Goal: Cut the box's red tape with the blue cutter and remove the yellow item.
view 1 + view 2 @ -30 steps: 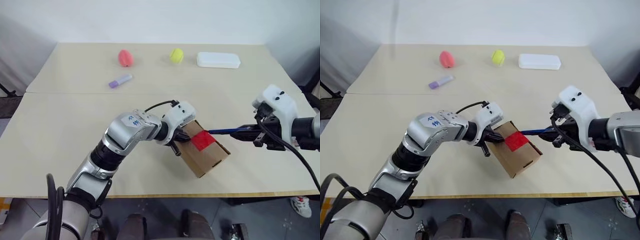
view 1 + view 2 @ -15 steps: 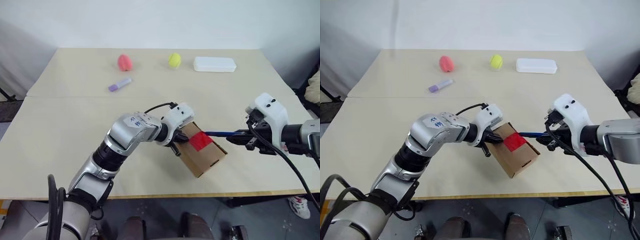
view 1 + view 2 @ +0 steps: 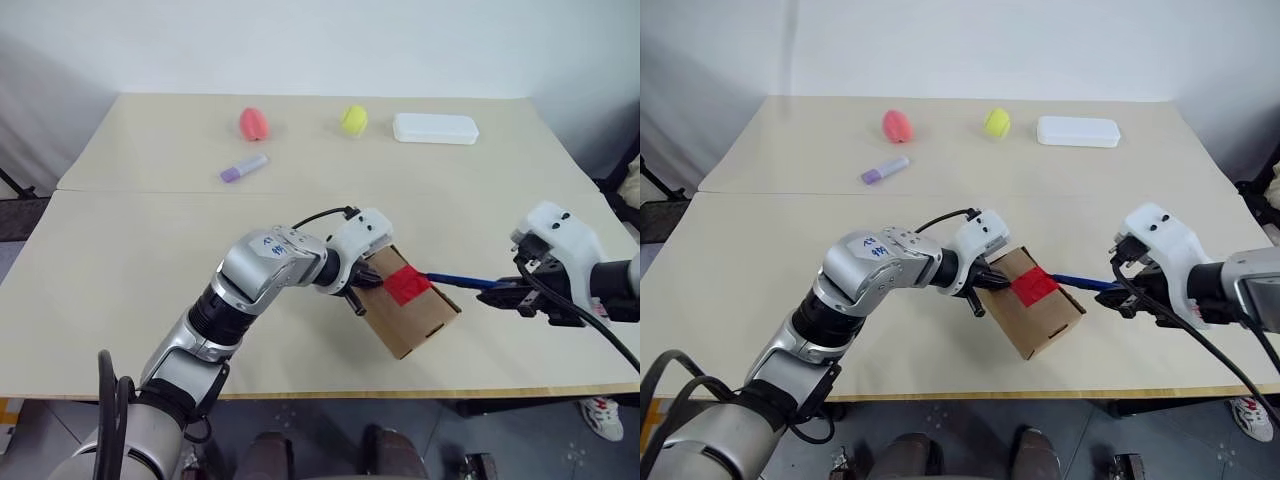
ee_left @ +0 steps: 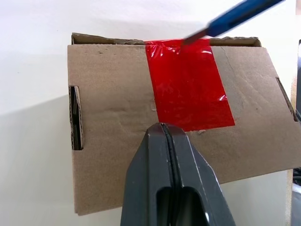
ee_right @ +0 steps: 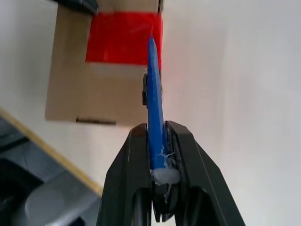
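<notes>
We keep the left gripper (image 3: 352,291) closed, its two fingers (image 4: 165,165) pressed together with nothing between them, bearing on the near-left side of the box (image 3: 405,303); this braces the box against the push of the blade. We hold the blue cutter (image 3: 455,281) clamped in the right gripper (image 3: 505,297), the jaws narrow about its shaft, so that the stick reaches leftward and its tip meets the right edge of the red tape (image 3: 405,284); the left wrist view shows the tip at the tape's far edge.

The table (image 3: 150,220) carries everything; the box lies near its front edge, between the two arms, turned at an angle, flaps shut, the tape not visibly parted. We judge the cut not yet made; the yellow item is presumably inside the shut box, unseen.

Well apart at the far side lie the white case (image 3: 435,128), the pink egg (image 3: 253,122), the yellow-green ball (image 3: 352,120) and the lilac tube (image 3: 243,166); they play no part here.
</notes>
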You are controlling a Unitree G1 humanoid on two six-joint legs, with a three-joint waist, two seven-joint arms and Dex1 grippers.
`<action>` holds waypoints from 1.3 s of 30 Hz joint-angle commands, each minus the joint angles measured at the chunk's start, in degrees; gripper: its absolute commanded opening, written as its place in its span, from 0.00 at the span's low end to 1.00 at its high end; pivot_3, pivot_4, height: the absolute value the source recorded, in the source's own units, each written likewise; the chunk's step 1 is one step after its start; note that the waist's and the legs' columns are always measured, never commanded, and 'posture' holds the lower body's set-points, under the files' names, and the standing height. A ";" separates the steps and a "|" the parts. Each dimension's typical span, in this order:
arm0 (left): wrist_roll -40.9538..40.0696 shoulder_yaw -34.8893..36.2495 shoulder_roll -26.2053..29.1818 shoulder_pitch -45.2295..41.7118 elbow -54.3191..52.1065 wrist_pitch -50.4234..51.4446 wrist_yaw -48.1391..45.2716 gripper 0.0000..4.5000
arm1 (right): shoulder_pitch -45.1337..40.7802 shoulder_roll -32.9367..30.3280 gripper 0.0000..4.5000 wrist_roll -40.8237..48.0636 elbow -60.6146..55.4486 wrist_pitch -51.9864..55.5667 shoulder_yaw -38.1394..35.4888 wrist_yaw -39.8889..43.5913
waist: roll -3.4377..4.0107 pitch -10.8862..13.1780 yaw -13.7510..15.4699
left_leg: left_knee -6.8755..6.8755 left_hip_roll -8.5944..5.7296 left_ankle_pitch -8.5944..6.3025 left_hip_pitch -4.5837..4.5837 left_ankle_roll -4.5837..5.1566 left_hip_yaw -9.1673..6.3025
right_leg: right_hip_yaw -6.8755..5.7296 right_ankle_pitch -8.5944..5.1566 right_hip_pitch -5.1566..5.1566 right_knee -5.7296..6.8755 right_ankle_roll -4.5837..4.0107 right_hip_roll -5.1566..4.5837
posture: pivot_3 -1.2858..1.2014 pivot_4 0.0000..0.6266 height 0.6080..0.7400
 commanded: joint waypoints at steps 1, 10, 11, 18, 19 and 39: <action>1.08 -3.64 0.44 2.51 4.11 4.01 0.68 0.00 | 1.59 -1.58 0.04 1.95 -0.95 -0.66 -0.88 0.18 | 0.00 0.00 0.00 | 0.00 0.00 0.00 0.00 0.00 0.00 | 0.00 0.00 0.01 0.00 0.00 0.00 | 0.52 0.24 1.00; 0.68 -3.87 0.24 2.33 4.10 3.62 0.03 0.00 | -1.80 1.79 0.04 -0.64 0.24 -4.74 5.40 -2.26 | 0.00 0.00 -0.19 | 0.01 0.01 0.00 0.08 -0.01 -0.02 | -0.01 0.00 0.10 0.00 -0.01 0.00 | 0.52 0.24 1.00; 0.64 -3.91 0.27 2.39 3.98 3.65 -0.02 0.00 | -2.49 2.26 0.04 -1.07 0.48 -4.81 6.07 -2.44 | 0.00 0.00 -0.19 | 0.01 0.01 0.00 0.07 -0.01 -0.03 | -0.01 0.00 0.10 -0.01 -0.01 0.00 | 0.52 0.24 1.00; 0.69 -3.79 0.33 2.53 3.69 3.66 -0.03 0.00 | -6.82 2.49 0.04 -3.30 1.79 -4.50 7.73 -0.86 | 0.01 0.01 -0.27 | 0.01 0.00 0.00 0.06 -0.01 -0.02 | -0.02 0.00 0.10 -0.03 -0.01 0.00 | 0.52 0.24 1.00; 0.69 -3.72 0.33 2.58 3.63 3.69 0.01 0.00 | -7.53 1.64 0.04 -3.52 2.25 -4.49 6.95 -0.05 | 0.04 0.02 -0.29 | 0.01 0.01 0.00 0.07 -0.01 -0.03 | -0.02 0.00 0.10 -0.03 -0.01 0.00 | 0.52 0.24 1.00; 1.07 -4.12 -0.35 1.39 5.17 2.40 -0.82 0.00 | -7.61 5.16 0.04 -11.08 3.51 -4.76 6.88 4.34 | 0.17 0.09 0.03 | 0.00 0.00 -0.04 -0.03 0.01 -0.07 | -0.09 0.01 0.09 -0.15 0.00 0.00 | 0.52 0.24 1.00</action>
